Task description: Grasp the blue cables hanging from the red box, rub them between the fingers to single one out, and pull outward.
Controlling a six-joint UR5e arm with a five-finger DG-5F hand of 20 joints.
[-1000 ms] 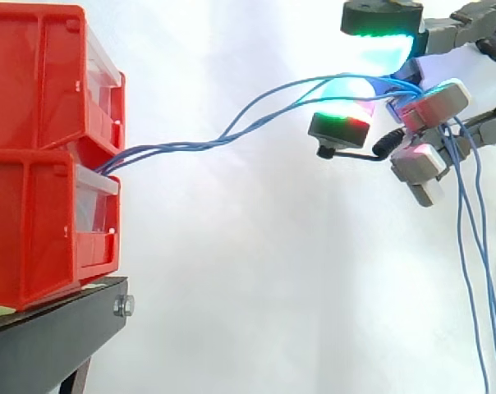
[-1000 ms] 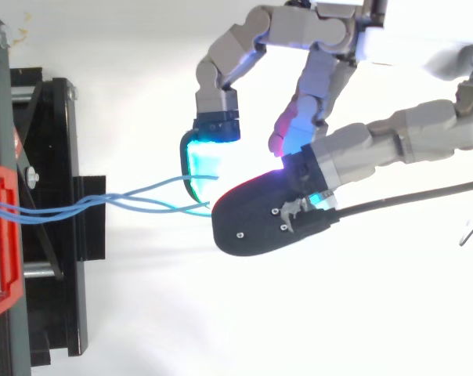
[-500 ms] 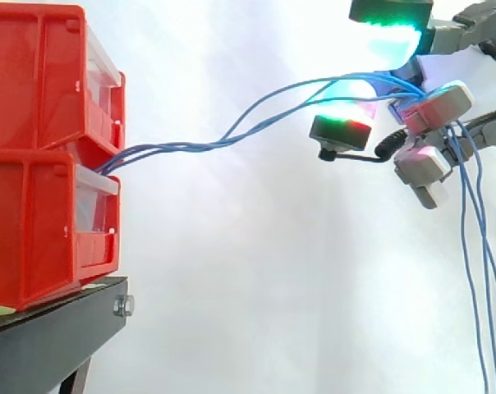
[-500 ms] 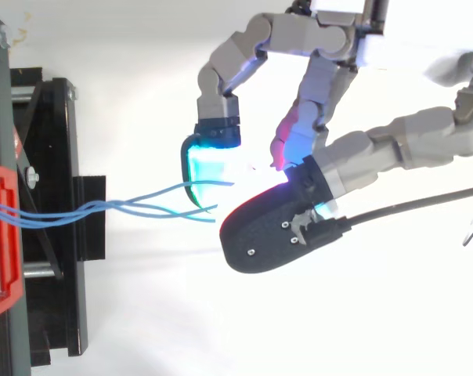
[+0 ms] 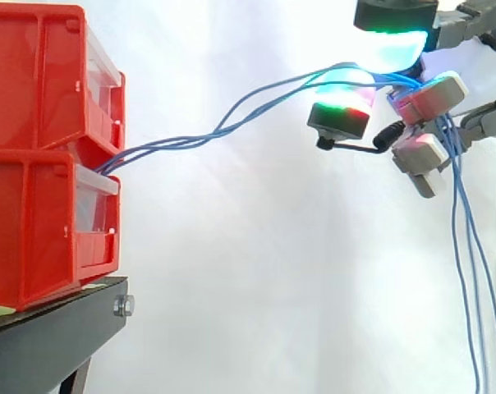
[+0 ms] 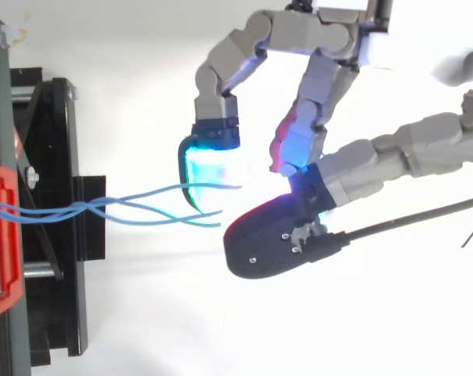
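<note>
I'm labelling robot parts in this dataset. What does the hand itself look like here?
The hand is built of blocky light-grey segments with darker grey links between them. Its fingers end in thick pads set in black housings. The pads glow cyan in the top view. In the side view, one of them shows green and red bands above its black base.

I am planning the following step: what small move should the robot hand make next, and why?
Probably rub the fingertips together: several blue cables run side by side from the red box into the robot hand, so none seems singled out for pulling yet.
</note>
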